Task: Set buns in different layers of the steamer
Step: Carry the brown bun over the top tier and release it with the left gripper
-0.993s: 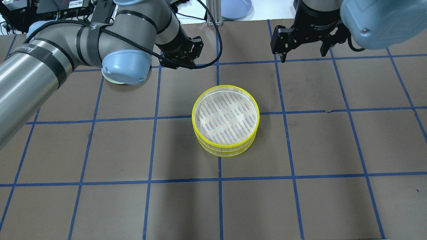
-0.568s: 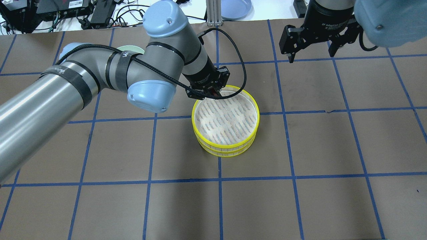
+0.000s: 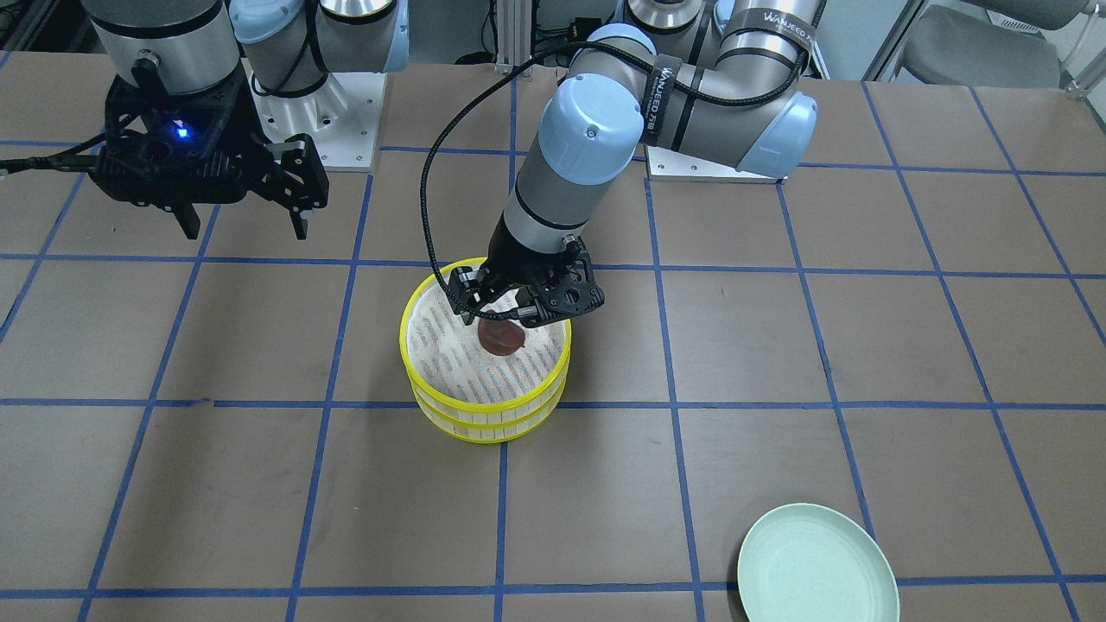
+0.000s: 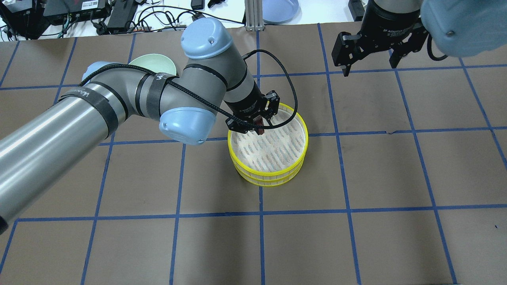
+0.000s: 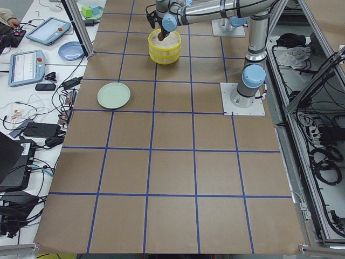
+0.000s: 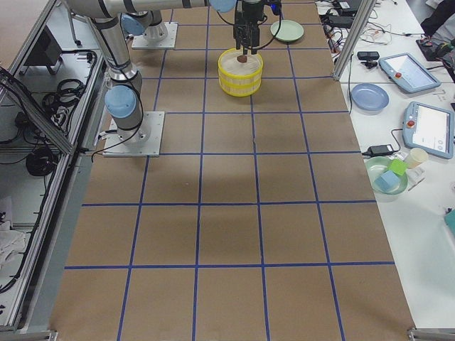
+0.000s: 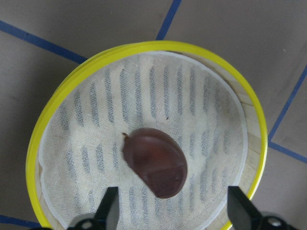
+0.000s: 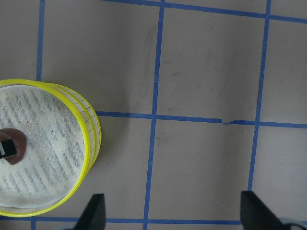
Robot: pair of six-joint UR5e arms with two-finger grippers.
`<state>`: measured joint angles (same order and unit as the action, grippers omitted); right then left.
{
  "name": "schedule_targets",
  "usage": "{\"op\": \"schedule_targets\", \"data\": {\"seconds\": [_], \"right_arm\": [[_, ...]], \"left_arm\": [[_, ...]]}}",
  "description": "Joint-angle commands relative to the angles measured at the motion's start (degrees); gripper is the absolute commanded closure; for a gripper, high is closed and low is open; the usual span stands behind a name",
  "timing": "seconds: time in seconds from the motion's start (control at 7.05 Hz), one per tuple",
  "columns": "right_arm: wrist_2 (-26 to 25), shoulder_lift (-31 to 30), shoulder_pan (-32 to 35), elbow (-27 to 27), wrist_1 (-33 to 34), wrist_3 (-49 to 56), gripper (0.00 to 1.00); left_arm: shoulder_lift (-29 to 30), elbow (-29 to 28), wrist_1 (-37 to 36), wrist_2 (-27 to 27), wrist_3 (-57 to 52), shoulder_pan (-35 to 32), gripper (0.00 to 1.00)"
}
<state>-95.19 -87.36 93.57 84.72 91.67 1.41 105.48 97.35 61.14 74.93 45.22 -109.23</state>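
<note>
Bun point(image 7: 154, 163), dark brown, lies on mesh floor of top steamer tray point(image 3: 403, 341), stacked on second tray point(image 3: 484, 429) on desk point(image 3: 778, 345). Left claw point(image 7: 172, 189) spread wide just above it. Right claw point(image 8: 172, 194) spread, well apart.

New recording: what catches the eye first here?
The two-layer yellow steamer at mid-table, with a brown bun lying on its top mesh. The left claw hangs open right over that bun. The right claw is open off to the side, and a green plate lies near the table's edge.
</note>
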Motion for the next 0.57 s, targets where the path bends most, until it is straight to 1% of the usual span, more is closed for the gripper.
{"op": "schedule_targets", "data": {"seconds": [0.0, 0.14, 0.28, 0.43], "right_arm": [[0.0, 0.0, -0.05, 0.01, 0.0, 0.53, 0.0], [0.0, 0.0, -0.05, 0.01, 0.09, 0.61, 0.0], [0.09, 0.0, -0.05, 0.1, -0.17, 0.62, 0.0], [0.0, 0.0, -0.05, 0.18, -0.09, 0.44, 0.0]], "left_arm": [[-0.71, -0.84, -0.41, -0.13, -0.13, 0.33, 0.0], [-0.89, -2.16, -0.14, 0.82, -0.91, 2.07, 0.0], [-1.15, -3.04, 0.21, 1.09, -6.4, 5.22, 0.0], [-1.59, -3.48, 1.78, 1.1, -19.68, 8.82, 0.0]]}}
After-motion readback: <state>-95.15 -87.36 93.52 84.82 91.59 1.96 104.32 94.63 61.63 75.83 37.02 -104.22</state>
